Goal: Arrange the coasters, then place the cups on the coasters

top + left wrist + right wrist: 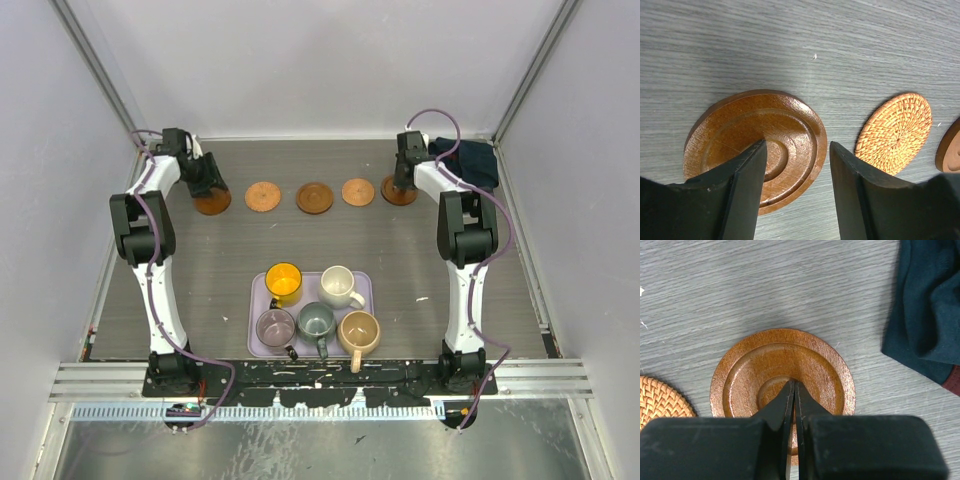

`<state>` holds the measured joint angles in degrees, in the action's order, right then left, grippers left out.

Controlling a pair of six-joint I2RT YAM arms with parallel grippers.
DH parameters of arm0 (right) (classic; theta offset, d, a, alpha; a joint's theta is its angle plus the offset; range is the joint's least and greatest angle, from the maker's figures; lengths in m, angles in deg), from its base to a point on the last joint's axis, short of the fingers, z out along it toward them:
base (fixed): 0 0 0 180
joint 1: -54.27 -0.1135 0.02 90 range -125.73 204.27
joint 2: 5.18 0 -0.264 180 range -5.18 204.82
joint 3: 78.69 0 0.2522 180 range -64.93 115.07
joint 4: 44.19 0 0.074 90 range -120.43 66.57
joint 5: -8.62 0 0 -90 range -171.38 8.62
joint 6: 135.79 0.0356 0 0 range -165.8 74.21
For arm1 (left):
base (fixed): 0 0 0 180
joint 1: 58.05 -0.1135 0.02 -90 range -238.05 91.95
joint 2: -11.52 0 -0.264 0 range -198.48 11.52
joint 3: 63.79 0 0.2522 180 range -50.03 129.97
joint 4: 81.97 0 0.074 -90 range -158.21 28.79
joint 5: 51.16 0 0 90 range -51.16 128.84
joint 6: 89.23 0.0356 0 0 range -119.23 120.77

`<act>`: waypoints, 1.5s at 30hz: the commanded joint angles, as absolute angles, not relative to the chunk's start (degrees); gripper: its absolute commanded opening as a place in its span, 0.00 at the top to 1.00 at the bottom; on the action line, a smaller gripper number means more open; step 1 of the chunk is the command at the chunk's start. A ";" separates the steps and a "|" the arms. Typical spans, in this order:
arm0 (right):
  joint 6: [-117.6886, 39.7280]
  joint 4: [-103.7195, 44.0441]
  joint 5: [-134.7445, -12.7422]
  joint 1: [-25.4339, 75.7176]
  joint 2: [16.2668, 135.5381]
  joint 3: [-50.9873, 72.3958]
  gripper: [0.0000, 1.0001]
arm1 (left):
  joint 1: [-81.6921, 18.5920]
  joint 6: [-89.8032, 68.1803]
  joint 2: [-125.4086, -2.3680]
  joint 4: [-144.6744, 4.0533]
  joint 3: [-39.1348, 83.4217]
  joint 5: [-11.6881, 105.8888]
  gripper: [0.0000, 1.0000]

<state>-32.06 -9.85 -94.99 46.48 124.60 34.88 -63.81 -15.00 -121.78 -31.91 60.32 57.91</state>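
Note:
Five coasters lie in a row across the far side of the table. My left gripper [208,188] [797,150] stands open just above the leftmost dark brown coaster [212,203] [740,130]. One finger is over its recessed middle and the other is past its right edge, with nothing gripped. Beside it lie a woven orange coaster [263,196] [895,132], a brown coaster [314,197] and another orange coaster [358,191]. My right gripper [402,185] [794,386] is shut, its tips over the centre of the rightmost brown coaster [399,192] [810,360]. The yellow cup [284,283], white cup [340,287], mauve cup [276,327], grey-green cup [317,322] and tan cup [359,332] stand together near the front.
All the cups sit on a lilac tray [255,300] between the arm bases. A dark navy cloth [470,160] [930,305] lies bunched in the far right corner, close to the rightmost coaster. White walls enclose the table on three sides.

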 commanded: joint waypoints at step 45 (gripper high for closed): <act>-34.96 -13.43 -96.42 47.68 116.86 25.87 0.83 | -62.86 -15.88 -120.40 -39.14 56.15 68.56 0.36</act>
